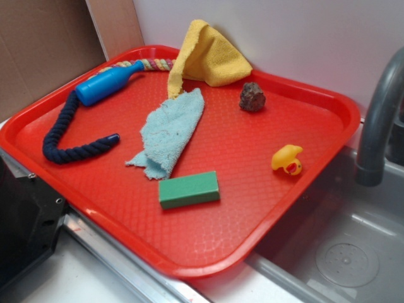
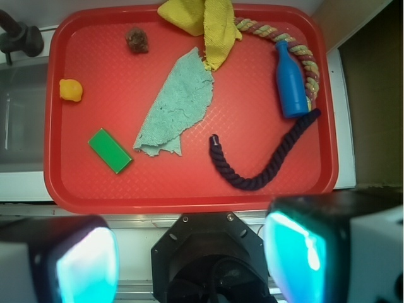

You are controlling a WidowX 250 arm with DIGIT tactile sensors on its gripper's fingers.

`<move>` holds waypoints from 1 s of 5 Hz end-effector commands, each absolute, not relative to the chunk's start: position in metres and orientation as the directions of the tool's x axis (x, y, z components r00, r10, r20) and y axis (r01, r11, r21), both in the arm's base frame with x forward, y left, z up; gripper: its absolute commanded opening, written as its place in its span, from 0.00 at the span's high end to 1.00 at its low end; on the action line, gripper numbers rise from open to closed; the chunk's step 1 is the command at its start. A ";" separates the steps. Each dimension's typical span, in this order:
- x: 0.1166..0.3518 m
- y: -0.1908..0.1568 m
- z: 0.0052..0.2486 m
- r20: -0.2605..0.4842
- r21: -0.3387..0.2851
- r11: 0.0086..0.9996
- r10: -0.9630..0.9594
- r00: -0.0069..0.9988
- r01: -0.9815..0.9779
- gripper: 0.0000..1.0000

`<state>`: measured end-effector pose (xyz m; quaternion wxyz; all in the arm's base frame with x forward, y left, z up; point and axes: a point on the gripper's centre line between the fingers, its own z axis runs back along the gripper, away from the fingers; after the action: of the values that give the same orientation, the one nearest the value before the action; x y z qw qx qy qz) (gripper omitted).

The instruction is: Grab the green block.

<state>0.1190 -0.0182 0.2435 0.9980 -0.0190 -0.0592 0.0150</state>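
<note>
gripper (image 2: 192,252) high above tray's near edge, fingers spread, empty | green block (image 2: 110,151) ahead-left, untouched | long axis diagonal across wrist view

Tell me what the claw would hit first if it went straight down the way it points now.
Judging by the wrist view, the open claw hangs high, its axis near the red tray's near rim. It would probably meet that rim or the ledge just outside it, not the green block, which lies to one side. Depth is unclear.
</note>
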 end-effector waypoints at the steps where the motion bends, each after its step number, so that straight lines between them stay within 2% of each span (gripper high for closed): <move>1: 0.119 -0.018 0.244 0.118 -0.040 0.999 0.032 0.993 -0.028 0.00; 2: 0.169 -0.068 0.198 0.121 0.015 0.975 -0.221 0.968 0.220 0.00; 3: 0.198 -0.132 0.174 0.235 -0.003 0.890 -0.443 0.865 0.456 0.00; 5: 0.198 -0.132 0.174 0.235 -0.003 0.890 -0.443 0.865 0.456 0.00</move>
<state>0.1987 -0.1254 0.1624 0.9661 -0.0255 -0.1014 -0.2362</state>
